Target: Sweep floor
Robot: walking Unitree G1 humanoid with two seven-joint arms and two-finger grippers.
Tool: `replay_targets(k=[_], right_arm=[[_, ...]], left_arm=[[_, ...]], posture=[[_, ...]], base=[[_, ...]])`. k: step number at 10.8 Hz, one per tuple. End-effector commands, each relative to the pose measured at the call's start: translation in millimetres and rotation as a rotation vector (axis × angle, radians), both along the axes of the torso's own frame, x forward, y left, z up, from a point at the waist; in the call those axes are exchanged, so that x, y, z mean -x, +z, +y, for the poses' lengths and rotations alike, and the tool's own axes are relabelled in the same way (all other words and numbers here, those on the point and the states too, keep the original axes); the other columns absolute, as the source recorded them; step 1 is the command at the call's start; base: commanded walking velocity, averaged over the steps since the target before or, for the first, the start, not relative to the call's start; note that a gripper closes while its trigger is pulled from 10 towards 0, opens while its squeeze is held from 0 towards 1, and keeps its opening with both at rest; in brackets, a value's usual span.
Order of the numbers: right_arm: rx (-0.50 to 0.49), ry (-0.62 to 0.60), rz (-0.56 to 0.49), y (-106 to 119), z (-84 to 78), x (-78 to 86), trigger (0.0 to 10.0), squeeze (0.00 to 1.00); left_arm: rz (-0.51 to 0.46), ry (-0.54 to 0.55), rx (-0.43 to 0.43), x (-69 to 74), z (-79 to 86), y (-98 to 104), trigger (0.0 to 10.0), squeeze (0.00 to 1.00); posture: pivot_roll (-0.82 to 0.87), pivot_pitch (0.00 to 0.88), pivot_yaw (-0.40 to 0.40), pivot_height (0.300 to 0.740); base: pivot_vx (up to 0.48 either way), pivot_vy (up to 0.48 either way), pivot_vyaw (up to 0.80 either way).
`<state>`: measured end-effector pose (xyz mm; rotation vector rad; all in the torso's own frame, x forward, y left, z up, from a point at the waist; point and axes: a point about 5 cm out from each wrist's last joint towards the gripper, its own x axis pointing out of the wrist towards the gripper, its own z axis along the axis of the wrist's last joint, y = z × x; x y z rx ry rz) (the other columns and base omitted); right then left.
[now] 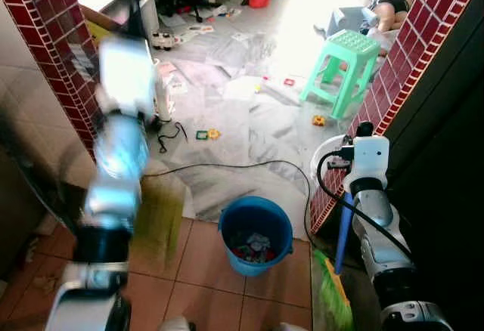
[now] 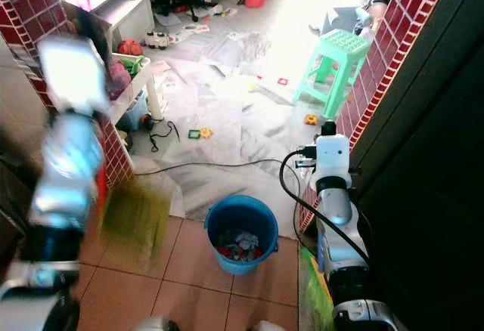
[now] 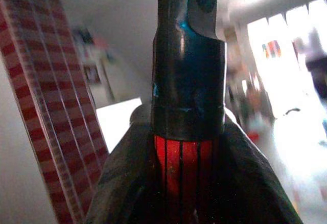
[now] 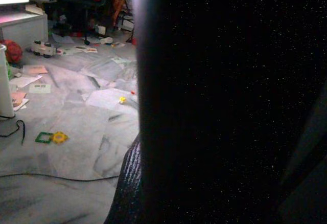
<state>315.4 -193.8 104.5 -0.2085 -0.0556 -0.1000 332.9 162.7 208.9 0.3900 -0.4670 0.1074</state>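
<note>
Left jaws [image 3: 189, 147] clamped around a red-and-black handle [image 3: 188, 81], its blurred olive head [image 1: 157, 221] swinging below them beside the blue bucket [image 1: 255, 234]: mid-sweep, I judge. Right jaws: state cannot tell; green broom [image 1: 333, 286] beneath. Next: pull litter on the floor [image 1: 249, 119] bucketward.

A dark handle [image 3: 188, 55] with a red, black-striped section [image 3: 183, 168] below it is running up the middle, and the left hand [image 3: 189, 183] has its black fingers [image 3: 127, 178] closed around it. A red brick pillar [image 3: 46, 91] is standing beside it; bright, blurred floor [image 3: 296, 147] is lying beyond.
</note>
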Motion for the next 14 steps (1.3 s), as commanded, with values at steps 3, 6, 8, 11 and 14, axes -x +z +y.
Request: replay_targets(k=[3, 6, 8, 11, 14], right_arm=[[-0.014, 0.009, -0.005, 2, 2.7, -2.8, 10.0, 0.0], [-0.077, 0.032, 0.008, 2, 8.0, -2.8, 10.0, 0.0], [-0.078, 0.046, 0.01, 2, 11.4, -4.0, 10.0, 0.0], [-0.08, 0.057, 0.023, 0, 11.6, -3.6, 10.0, 0.0], [-0.105, 0.061, 0.017, 2, 13.2, -4.8, 10.0, 0.0]], left_arm=[[0.064, 0.072, 0.007, -2.3, 6.2, -29, 10.0, 0.0], [0.272, 0.147, 0.252, -3.9, 17.4, -70, 10.0, 0.0], [0.348, 0.141, 0.276, 0.7, 12.2, -85, 10.0, 0.0], [0.547, 0.142, 0.375, 10.9, 7.8, -107, 10.0, 0.0], [0.654, 0.033, 0.452, 24.9, -3.0, -114, 10.0, 0.0]], posture=[[-0.08, 0.0, -0.02, 0.74], [-0.08, 0.0, -0.02, 0.74], [-0.08, 0.0, -0.022, 0.74], [-0.08, 0.0, -0.019, 0.74], [-0.07, 0.0, -0.016, 0.74]], base=[[0.0, 0.0, 0.0], [0.0, 0.0, 0.0], [0.0, 0.0, 0.0], [0.0, 0.0, 0.0], [0.0, 0.0, 0.0]])
